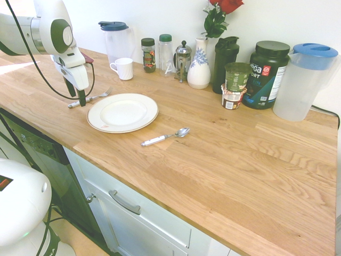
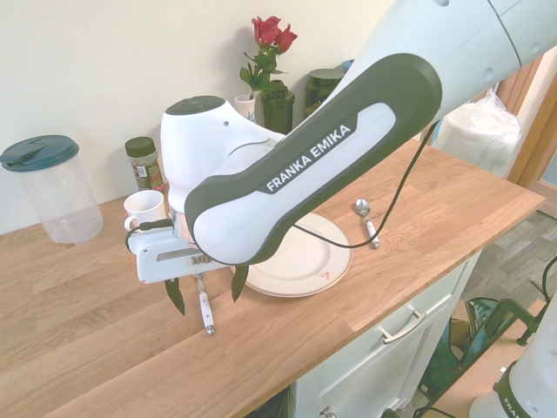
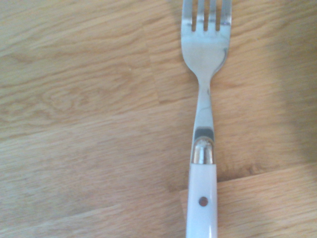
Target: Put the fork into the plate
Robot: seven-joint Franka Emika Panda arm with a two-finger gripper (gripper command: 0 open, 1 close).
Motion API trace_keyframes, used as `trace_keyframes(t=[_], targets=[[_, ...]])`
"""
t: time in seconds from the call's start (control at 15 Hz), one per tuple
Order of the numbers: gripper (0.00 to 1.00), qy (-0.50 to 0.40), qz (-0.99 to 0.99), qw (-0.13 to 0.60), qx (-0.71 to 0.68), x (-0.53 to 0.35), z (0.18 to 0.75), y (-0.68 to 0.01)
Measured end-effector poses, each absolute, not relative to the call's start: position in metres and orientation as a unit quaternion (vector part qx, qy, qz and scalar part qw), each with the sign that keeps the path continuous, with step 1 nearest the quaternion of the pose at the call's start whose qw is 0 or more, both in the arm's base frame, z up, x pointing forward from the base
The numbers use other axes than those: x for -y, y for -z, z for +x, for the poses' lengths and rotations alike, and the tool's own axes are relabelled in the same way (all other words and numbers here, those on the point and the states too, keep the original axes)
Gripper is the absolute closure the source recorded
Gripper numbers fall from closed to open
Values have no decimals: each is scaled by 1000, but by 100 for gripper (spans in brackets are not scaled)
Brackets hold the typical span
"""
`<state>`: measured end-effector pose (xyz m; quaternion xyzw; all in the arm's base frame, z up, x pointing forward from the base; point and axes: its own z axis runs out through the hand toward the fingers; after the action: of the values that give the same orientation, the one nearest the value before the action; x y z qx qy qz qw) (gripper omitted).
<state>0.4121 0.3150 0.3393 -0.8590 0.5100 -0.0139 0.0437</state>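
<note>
Slim white-handled, steel-tined fork (image 3: 204, 148) on woodgrain countertop (image 3: 89, 124)

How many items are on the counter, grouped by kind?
Cutlery: 2, the fork and the spoon
Plate: 1
Mug: 1
Pitchers: 2
Vase: 1
Jars, bottles and tubs: 7
Total: 14

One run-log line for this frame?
phase: pre-grasp | gripper: open, straddling fork | fork: on counter | plate: empty
</note>
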Motion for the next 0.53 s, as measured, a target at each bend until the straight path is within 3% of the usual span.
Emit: trace_keyframes(t=[0.53], targets=[[100, 13, -855, 53, -515, -323, 406, -328]])
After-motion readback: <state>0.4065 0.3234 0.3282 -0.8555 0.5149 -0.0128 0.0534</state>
